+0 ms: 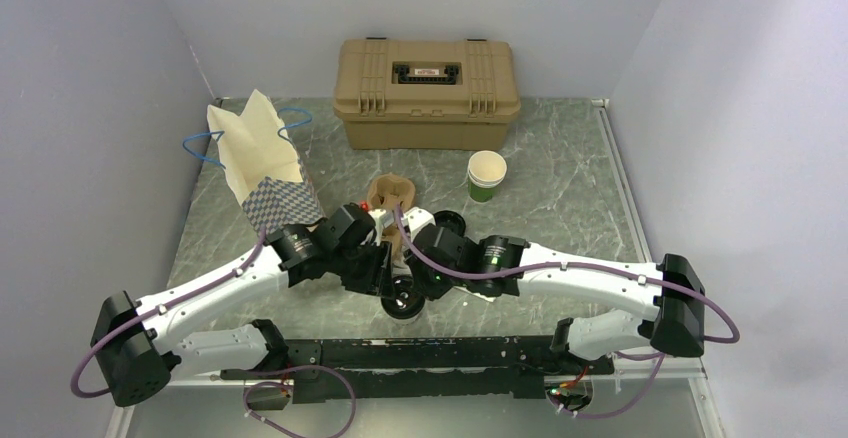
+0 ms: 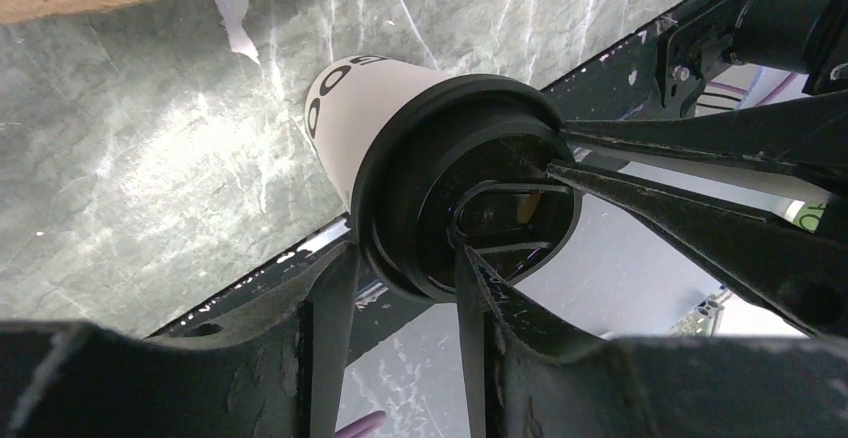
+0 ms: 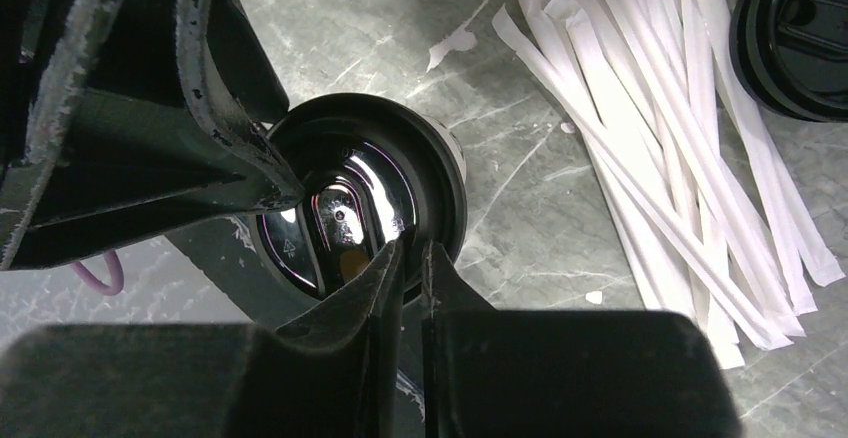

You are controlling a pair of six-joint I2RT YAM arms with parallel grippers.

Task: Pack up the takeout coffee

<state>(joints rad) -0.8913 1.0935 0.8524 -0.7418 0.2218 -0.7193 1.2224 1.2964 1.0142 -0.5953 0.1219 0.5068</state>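
The takeout coffee (image 1: 405, 304) is a pale paper cup (image 2: 365, 98) with dark lettering and a black lid (image 3: 350, 198). It sits near the table's front edge, between the two arms. My left gripper (image 2: 400, 253) straddles the lid's rim, one finger outside the rim and the other pressed on the lid's top. From the other side my right gripper (image 3: 408, 246) pinches the rim, jaws almost together. In the top view both grippers (image 1: 385, 278) (image 1: 422, 276) crowd over the cup and hide its body.
A paper bag (image 1: 262, 163) with blue handles stands open at the back left. A tan toolbox (image 1: 427, 80) sits at the back, with a green cup (image 1: 486, 175) in front of it. A cardboard carrier (image 1: 392, 196), wrapped straws (image 3: 680, 138) and a loose black lid (image 3: 795, 33) lie close behind the cup.
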